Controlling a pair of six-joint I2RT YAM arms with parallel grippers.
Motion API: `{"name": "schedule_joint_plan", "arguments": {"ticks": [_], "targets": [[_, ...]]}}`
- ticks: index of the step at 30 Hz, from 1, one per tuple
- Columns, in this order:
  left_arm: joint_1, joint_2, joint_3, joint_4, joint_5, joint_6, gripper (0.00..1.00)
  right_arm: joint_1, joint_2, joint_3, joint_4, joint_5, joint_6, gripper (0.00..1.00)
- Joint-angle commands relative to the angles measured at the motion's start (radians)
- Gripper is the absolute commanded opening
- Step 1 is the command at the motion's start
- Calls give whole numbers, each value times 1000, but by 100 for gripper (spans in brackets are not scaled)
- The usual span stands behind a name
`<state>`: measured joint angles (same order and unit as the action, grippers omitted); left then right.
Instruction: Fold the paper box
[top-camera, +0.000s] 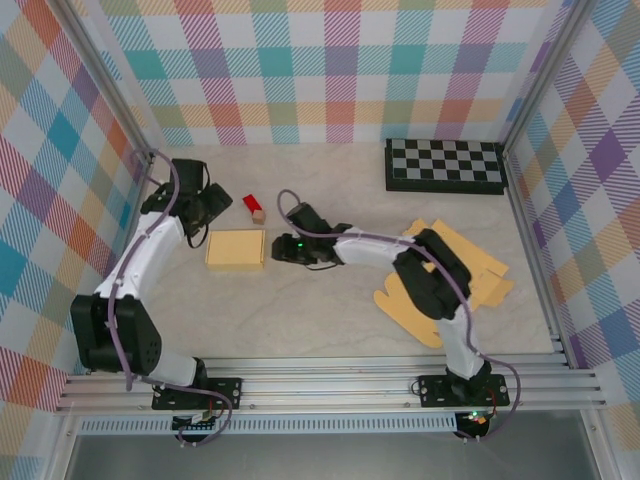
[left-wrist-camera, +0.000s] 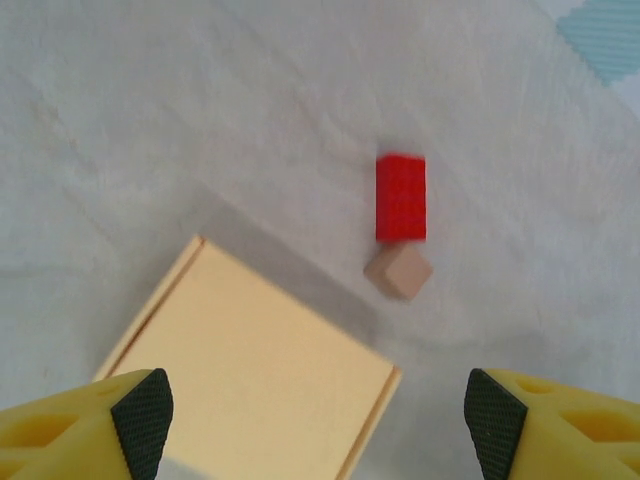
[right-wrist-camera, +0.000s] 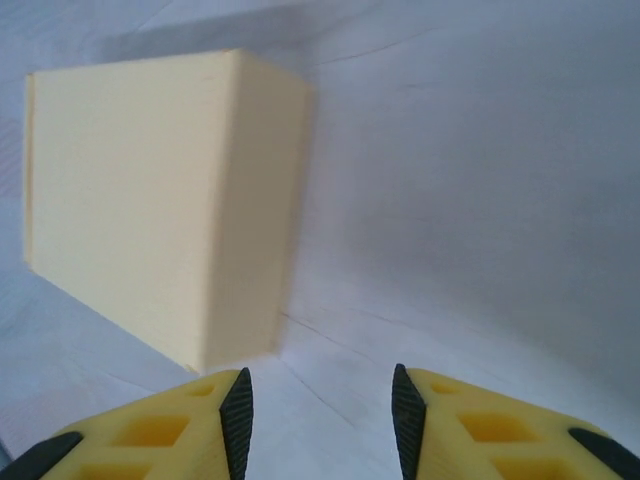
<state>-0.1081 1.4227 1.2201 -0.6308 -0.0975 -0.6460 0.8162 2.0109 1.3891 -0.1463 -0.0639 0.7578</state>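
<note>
Currently, box place: closed pale yellow paper box (top-camera: 236, 248) lies flat on the whitish worktop (top-camera: 330, 330), between the two pincers.
Left pincer (left-wrist-camera: 318, 420): jaws wide apart, empty, over one edge of the box.
Right pincer (right-wrist-camera: 320, 415): jaws apart, empty, just beside the box's side wall, not touching.
Box form: rectangular, low, smooth matte card, sharp edges.
Fingers: yellow plastic with black textured pads (left-wrist-camera: 142, 410).
Near the box: red studded plastic brick (left-wrist-camera: 401, 197) touching a small plain wooden cube (left-wrist-camera: 398, 272).
Right side: flat tan cardboard blanks (top-camera: 470, 265), unfolded.

Cardboard sheets (top-camera: 478, 256) partly hidden beneath the right arm (top-camera: 432, 272).
</note>
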Motion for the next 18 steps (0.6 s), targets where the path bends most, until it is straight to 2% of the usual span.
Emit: {"name": "schedule_joint_plan", "arguments": {"ticks": [1,5,7,12,15,18], "targets": [[-91,-93,-82,-44,26,3,80,-113,-232,-142,-172,171,-140,45],[-223,-143,-121,-30,40,-6,80,-269,-436,-308,-335,364,-194,53],[-290,-140,-117,-12,43,-3,80,-356,-498,-378,-353,415,-215,55],[-432,-77,-68,-2,17,23,80,-601,-570,-498,-393,442,-142,60],[-487,-30,-16,-46,-22,40,80,-687,-575,-543,-391,462,-86,64],[-514,-11,-10,-44,-22,42,80,-726,-560,-575,-350,419,-68,65]]}}
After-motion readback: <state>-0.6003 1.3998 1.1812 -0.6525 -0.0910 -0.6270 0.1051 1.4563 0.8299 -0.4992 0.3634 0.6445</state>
